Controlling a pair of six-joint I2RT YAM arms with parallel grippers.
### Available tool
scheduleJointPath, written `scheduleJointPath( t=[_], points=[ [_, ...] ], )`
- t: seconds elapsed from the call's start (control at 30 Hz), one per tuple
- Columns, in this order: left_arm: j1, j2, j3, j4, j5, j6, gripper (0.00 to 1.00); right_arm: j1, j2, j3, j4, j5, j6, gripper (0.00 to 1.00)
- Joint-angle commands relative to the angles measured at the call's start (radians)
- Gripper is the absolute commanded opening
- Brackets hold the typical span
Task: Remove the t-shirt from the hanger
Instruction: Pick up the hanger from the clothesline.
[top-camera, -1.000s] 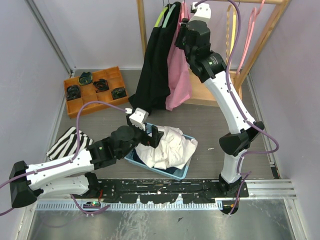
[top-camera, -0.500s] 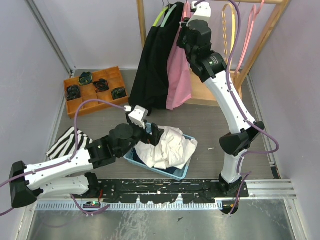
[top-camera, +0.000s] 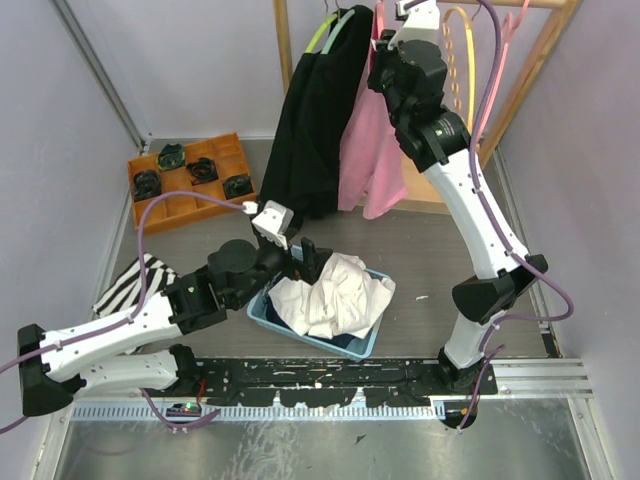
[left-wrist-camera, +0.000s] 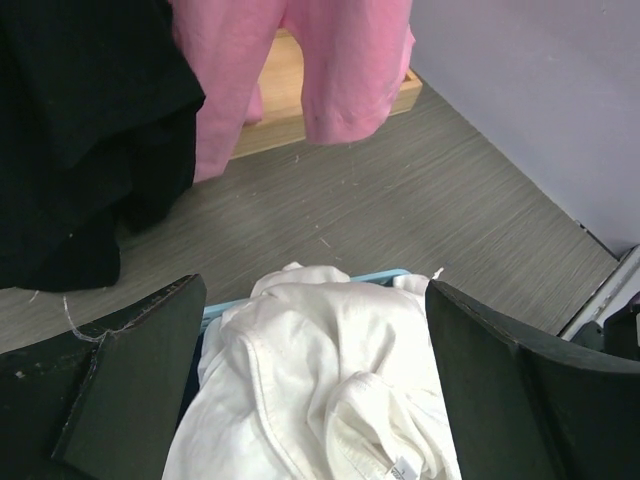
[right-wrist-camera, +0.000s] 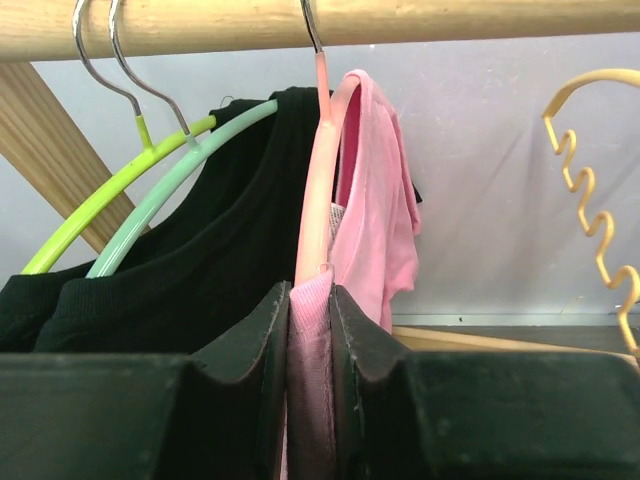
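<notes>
Pink t-shirt (top-camera: 368, 160), bunched at the shoulder, hangs on pink hanger (right-wrist-camera: 318, 170) under the wooden rail (right-wrist-camera: 400, 20), right gripper (right-wrist-camera: 310, 300) pinched on its fabric just below; left gripper (left-wrist-camera: 315, 300) spread wide, empty, well below.

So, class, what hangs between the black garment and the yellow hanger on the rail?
The pink t-shirt on its pink hanger, pinched by the right gripper; right wrist view.

Right arm (top-camera: 468, 188) raised high, right fingers (right-wrist-camera: 240, 375) pinched close; left arm (top-camera: 112, 335) stretched low, left fingers (left-wrist-camera: 130, 390) spread wide.
</notes>
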Motion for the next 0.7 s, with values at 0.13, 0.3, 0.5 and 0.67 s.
scheduleJointPath(
  t=[0.13,0.3,0.5,0.67],
  points=[
    [0.004,-0.020,0.094,-0.003,0.009,0.053,0.98,-0.010,-0.137,-0.013,0.201,-0.023,-0.055,0.01],
    [0.004,-0.021,0.139,-0.008,0.001,0.096,0.98,-0.011,-0.205,-0.095,0.217,-0.037,-0.056,0.01],
    [0.004,0.001,0.230,-0.005,-0.019,0.172,0.98,-0.010,-0.337,-0.277,0.223,-0.067,-0.024,0.01],
    [0.007,0.053,0.340,0.002,-0.028,0.245,0.98,-0.011,-0.469,-0.449,0.237,-0.114,0.008,0.01]
  ],
)
